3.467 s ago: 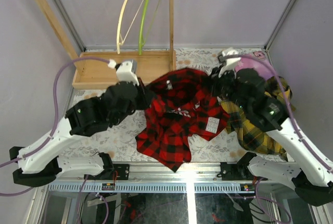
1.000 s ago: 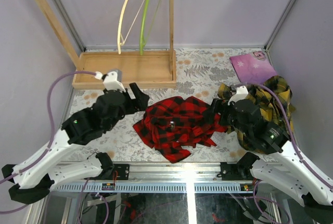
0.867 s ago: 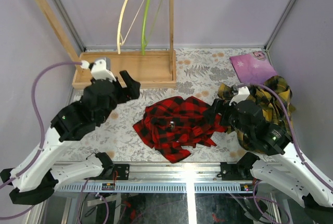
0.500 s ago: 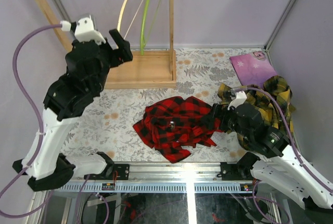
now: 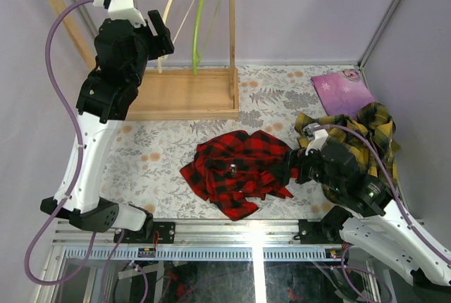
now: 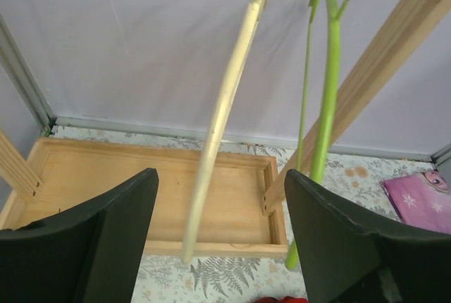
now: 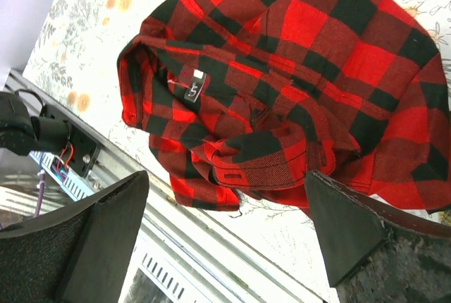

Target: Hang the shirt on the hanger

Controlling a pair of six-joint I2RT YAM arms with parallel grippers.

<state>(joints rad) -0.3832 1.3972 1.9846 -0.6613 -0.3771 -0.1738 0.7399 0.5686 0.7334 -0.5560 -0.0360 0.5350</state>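
The shirt [image 5: 239,169] lies crumpled in a heap on the table's middle, red-and-black plaid, with its collar label up [image 7: 282,91]. On the wooden rack at the back left hangs the hanger [image 5: 173,17], pale cream and curved. My left gripper [image 5: 163,35] is raised high beside it. In the left wrist view the hanger [image 6: 225,113] hangs in line with the gap between the left gripper's [image 6: 220,176] open jaws, apart from both fingers. My right gripper [image 5: 292,165] hovers at the shirt's right edge. The right wrist view shows the right gripper [image 7: 225,176] open and empty.
A lime-green hanger [image 5: 201,17] hangs just right of the cream one [image 6: 328,91]. The rack's wooden post [image 5: 232,35] and its tray base [image 5: 176,95] stand below. A yellow plaid shirt [image 5: 366,130] and a pink sheet [image 5: 342,91] lie at the right.
The shirt, earlier spread between both grippers, now lies let go in a heap. My left arm has risen up to the cream hanger. The right gripper has drawn back toward the front and lower.
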